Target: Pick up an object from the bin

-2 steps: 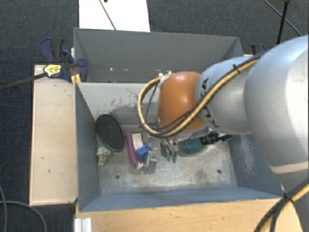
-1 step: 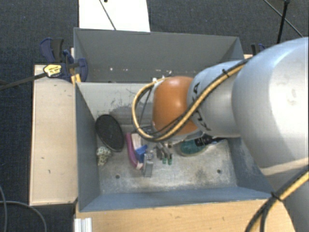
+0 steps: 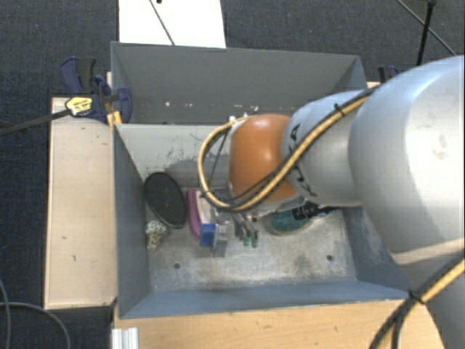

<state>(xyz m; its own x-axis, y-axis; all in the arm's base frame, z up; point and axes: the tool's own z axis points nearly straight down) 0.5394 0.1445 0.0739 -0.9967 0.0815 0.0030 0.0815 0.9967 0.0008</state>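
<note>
The end effector (image 3: 236, 236) hangs just right of a blue block (image 3: 208, 235), possibly touching it. Wide or narrow, I cannot tell.

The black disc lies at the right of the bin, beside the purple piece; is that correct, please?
Not quite: the camera view shows the black disc at the left of the bin, beside the purple piece.

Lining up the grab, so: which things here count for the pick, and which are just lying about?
In play: end effector, low in mid-bin; blue block and purple piece, nearest beside it.
Lying about: black oval disc; small pale lump by it; teal thing partly under the arm.
</note>
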